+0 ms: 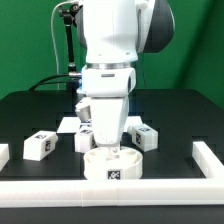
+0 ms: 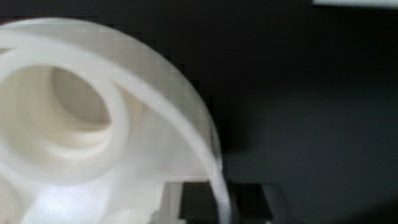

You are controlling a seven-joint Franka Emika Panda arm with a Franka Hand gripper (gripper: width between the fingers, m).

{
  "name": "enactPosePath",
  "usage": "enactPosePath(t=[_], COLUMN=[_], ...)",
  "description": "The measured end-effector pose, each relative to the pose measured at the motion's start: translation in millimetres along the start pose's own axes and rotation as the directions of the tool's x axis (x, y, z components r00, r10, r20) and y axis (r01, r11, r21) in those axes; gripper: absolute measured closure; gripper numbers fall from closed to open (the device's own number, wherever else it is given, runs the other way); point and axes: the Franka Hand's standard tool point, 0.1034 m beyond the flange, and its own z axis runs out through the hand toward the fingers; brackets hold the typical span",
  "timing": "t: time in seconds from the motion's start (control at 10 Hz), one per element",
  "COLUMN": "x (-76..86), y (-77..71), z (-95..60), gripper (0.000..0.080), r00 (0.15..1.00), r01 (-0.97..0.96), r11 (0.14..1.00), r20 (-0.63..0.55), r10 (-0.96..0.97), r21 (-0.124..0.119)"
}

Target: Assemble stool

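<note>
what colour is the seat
White seat, black-and-white tag on its side; best in the exterior view.

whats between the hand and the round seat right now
Nothing. In the exterior view the hand is right at the seat, and the wrist view shows the seat's rim close up against the hand, with no other part between them.

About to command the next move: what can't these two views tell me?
- gripper: exterior view, the arm's own body hides the fingertips; open or shut unclear.
- seat: wrist view, blurred and cut off by the picture's edges.
- leg: exterior view, partly behind the arm; its tag is too small to read.
</note>
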Motion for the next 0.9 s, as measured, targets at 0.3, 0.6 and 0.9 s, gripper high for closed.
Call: enactPosePath(t=[0.3, 0.6, 0.9], x=[31.9, 62.8, 79.8], y=[3.7, 3.2, 8.7], z=[1.0, 2.2, 3.0], gripper=[0.0771, 0.0771, 0.0771], r00=[1.000, 0.999, 0.996], r01=[0.018, -0.034, -0.078], r11=[1.000, 0.999, 0.997], r20=[-0.020, -0.030, -0.039], r10=[-0.018, 0.033, 0.077], r21=[-0.009, -0.013, -0.024])
